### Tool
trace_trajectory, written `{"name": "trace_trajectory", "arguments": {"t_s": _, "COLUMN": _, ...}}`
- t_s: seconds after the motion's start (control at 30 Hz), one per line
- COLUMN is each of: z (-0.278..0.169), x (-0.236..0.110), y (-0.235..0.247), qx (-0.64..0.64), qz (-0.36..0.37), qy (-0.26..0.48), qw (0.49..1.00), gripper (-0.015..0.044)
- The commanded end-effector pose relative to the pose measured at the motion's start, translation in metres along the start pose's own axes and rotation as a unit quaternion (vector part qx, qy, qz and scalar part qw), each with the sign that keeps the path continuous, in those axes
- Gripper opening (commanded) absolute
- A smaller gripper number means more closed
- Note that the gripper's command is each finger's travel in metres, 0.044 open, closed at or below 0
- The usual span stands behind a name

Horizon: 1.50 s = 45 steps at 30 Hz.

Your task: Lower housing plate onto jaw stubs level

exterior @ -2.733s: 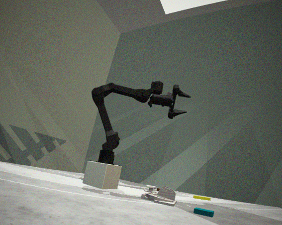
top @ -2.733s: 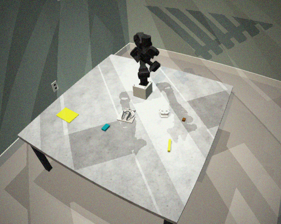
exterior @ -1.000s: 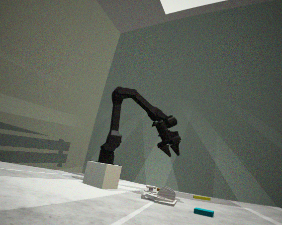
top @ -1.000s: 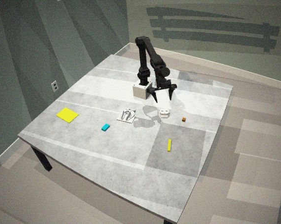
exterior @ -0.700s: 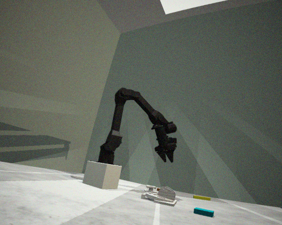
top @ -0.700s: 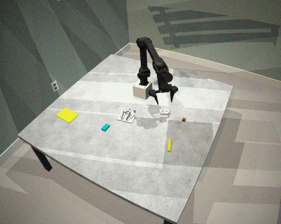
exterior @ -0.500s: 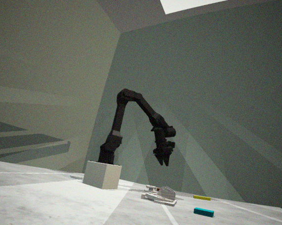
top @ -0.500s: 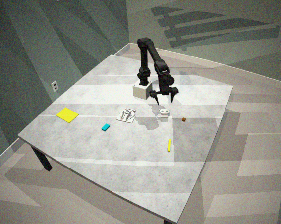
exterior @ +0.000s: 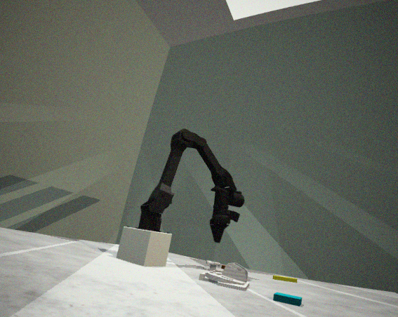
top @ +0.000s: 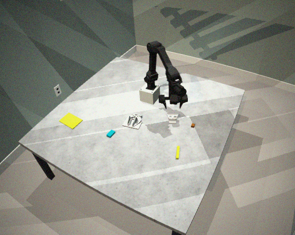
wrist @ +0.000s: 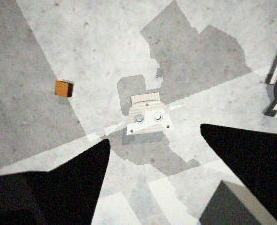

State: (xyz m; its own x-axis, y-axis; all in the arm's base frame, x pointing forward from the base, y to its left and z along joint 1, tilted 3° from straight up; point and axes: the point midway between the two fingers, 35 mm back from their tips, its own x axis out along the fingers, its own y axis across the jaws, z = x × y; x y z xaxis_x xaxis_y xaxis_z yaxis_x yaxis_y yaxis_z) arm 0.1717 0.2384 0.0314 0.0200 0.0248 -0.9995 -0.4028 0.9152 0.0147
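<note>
The pale housing plate (top: 172, 119) (exterior: 213, 265) (wrist: 148, 126) is a small trapezoid piece with two round holes. It lies on the table beside the base. The flat white base (top: 125, 125) (exterior: 224, 285) carries the two jaws, which look like grey, dark-edged shapes side by side; their pins and stubs are too small to make out. A part of the base shows at the right edge of the wrist view. My gripper (top: 173, 108) (exterior: 217, 241) (wrist: 154, 135) is open and empty, pointing down above the housing plate, its fingers wider apart than the plate and not touching it.
A brown cube (top: 193, 125) (wrist: 63, 89) lies near the housing plate. A teal block (top: 111, 133) (exterior: 287, 299), a yellow bar (top: 177, 152) (exterior: 284, 278) and a flat yellow square (top: 71, 120) lie farther off. The arm stands on a beige block (top: 147, 96) (exterior: 133, 247).
</note>
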Motion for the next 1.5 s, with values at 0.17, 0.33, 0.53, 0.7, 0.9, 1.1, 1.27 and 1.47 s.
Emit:
{"name": "trace_trajectory", "arguments": {"t_s": 0.17, "z": -0.010, "x": 0.008, "y": 0.000, "qx": 0.015, "qz": -0.008, "qy": 0.025, "qw": 1.000, "gripper": 0.0440}}
{"name": "trace_trajectory", "arguments": {"t_s": 0.33, "z": -0.012, "x": 0.045, "y": 0.000, "qx": 0.015, "qz": -0.008, "qy": 0.025, "qw": 1.000, "gripper": 0.0440}}
{"name": "trace_trajectory", "arguments": {"t_s": 0.53, "z": -0.012, "x": 0.047, "y": -0.001, "qx": 0.015, "qz": -0.008, "qy": 0.025, "qw": 1.000, "gripper": 0.0440}}
{"name": "trace_trajectory", "arguments": {"t_s": 0.7, "z": -0.012, "x": 0.047, "y": -0.001, "qx": 0.015, "qz": -0.008, "qy": 0.025, "qw": 1.000, "gripper": 0.0440}}
{"name": "trace_trajectory", "arguments": {"t_s": 0.9, "z": -0.012, "x": 0.054, "y": -0.001, "qx": 0.015, "qz": -0.008, "qy": 0.025, "qw": 1.000, "gripper": 0.0440}}
{"name": "trace_trajectory", "arguments": {"t_s": 1.1, "z": -0.013, "x": 0.064, "y": -0.001, "qx": 0.015, "qz": -0.008, "qy": 0.025, "qw": 1.000, "gripper": 0.0440}}
{"name": "trace_trajectory", "arguments": {"t_s": 1.27, "z": -0.013, "x": 0.067, "y": -0.001, "qx": 0.015, "qz": -0.008, "qy": 0.025, "qw": 1.000, "gripper": 0.0440}}
{"name": "trace_trajectory", "arguments": {"t_s": 1.47, "z": -0.013, "x": 0.068, "y": -0.001, "qx": 0.015, "qz": -0.008, "qy": 0.025, "qw": 1.000, "gripper": 0.0440}}
